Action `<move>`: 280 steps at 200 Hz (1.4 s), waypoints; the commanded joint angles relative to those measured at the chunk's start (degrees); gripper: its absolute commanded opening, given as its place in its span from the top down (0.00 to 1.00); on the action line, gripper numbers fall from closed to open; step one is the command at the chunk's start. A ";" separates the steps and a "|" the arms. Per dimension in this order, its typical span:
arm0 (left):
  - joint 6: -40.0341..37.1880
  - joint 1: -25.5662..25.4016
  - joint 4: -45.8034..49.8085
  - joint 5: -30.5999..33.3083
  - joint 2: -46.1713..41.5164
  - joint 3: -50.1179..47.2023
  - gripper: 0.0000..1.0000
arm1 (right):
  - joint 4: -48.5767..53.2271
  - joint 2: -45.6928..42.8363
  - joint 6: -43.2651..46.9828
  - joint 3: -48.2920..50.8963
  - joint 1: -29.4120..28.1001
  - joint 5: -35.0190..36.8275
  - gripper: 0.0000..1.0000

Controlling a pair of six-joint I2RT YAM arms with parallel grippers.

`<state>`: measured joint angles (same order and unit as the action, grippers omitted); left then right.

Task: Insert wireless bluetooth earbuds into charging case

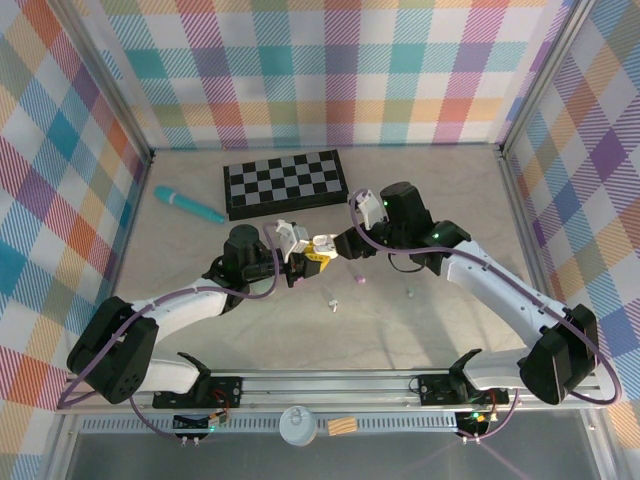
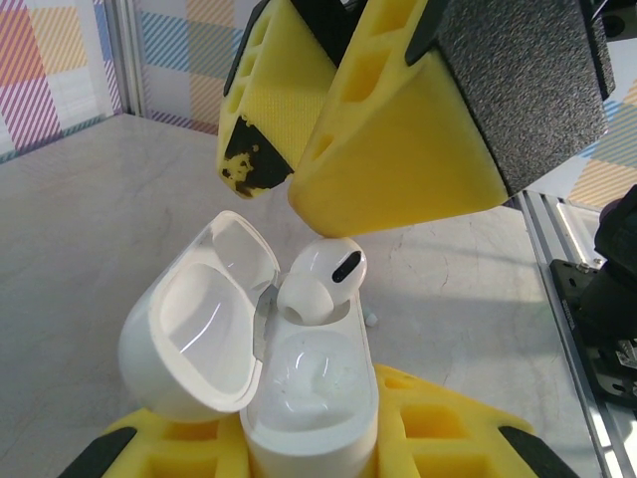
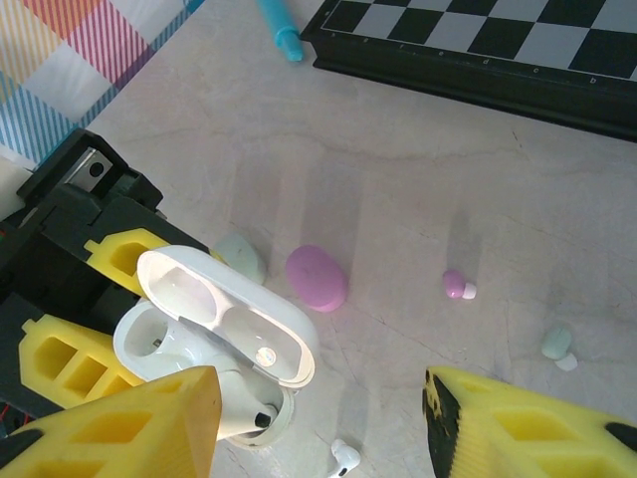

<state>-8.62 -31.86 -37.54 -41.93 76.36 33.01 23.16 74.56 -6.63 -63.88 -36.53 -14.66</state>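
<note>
one white earbud (image 2: 320,279) sits at the mouth of a socket in the white charging case (image 2: 309,398), head up & tilted, not fully seated afaict. the other socket looks empty. lid (image 2: 199,319) is flipped open to the side. left gripper (image 2: 309,443) is clamped on the case body, keeping it upright. right gripper (image 3: 318,413) hangs just above w/ jaws apart, nothing between them. one finger (image 2: 398,149) is v. close over the bud, can't tell if touching. step in hand, imo: seating bud no. 1. next move prob calls for a light push straight down so it drops home, w/o knocking the lid shut or twisting the case in the left grip. after that, a 2nd white earbud (image 3: 343,460) lies on the table (image 3: 398,179) below the case, likely the next pick. pink earbud (image 3: 456,286) & pale green earbud (image 3: 557,344) lie further off. pink case (image 3: 317,277) & green case (image 3: 242,257) lie on the table, well below the white one.
</note>
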 commanded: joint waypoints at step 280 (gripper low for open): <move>-1.29 0.66 -2.37 -0.66 -3.29 -0.31 0.98 | 2.09 -1.50 -0.25 -3.98 -0.99 -2.72 0.56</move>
<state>-8.60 -31.68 -37.36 -41.06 74.37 33.01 27.53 74.72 -4.27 -66.24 -37.67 -15.53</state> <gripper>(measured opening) 0.222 0.437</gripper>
